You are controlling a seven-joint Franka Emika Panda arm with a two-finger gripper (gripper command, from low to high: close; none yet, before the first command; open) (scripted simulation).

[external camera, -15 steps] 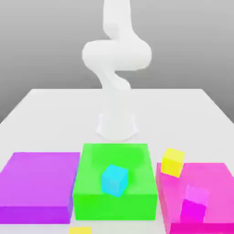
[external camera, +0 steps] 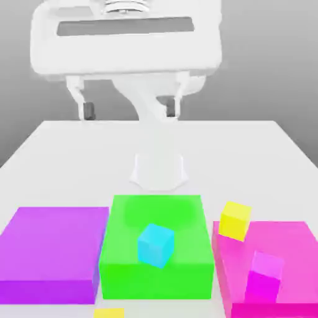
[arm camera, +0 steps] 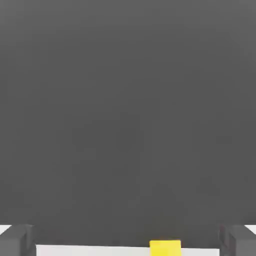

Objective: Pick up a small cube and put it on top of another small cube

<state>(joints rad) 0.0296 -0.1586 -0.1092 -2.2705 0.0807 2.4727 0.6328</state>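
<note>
A small yellow cube [external camera: 235, 220] sits tilted against the far corner of the flat magenta block [external camera: 292, 239]. A second small yellow cube [external camera: 109, 313] lies at the near edge, cut off by the frame. My gripper [external camera: 130, 109] hangs high above the table, near the camera, open, with dark fingertips [external camera: 87, 110] set wide apart and nothing between them. In the hand view, a yellow cube [arm camera: 165, 247] shows on the white table strip between the gripper [arm camera: 127, 243] fingers [arm camera: 15, 241]; I cannot tell which of the two cubes it is.
A cyan cube [external camera: 155, 245] rests on the flat green block [external camera: 186, 273]. A magenta cube [external camera: 266, 276] stands on the magenta block. A flat purple block [external camera: 53, 251] lies at the exterior view's left. The arm's white base [external camera: 158, 171] stands behind the blocks.
The hand has swung into the top of the exterior view, where before only the arm's column and elbow showed. The cubes and blocks have not moved.
</note>
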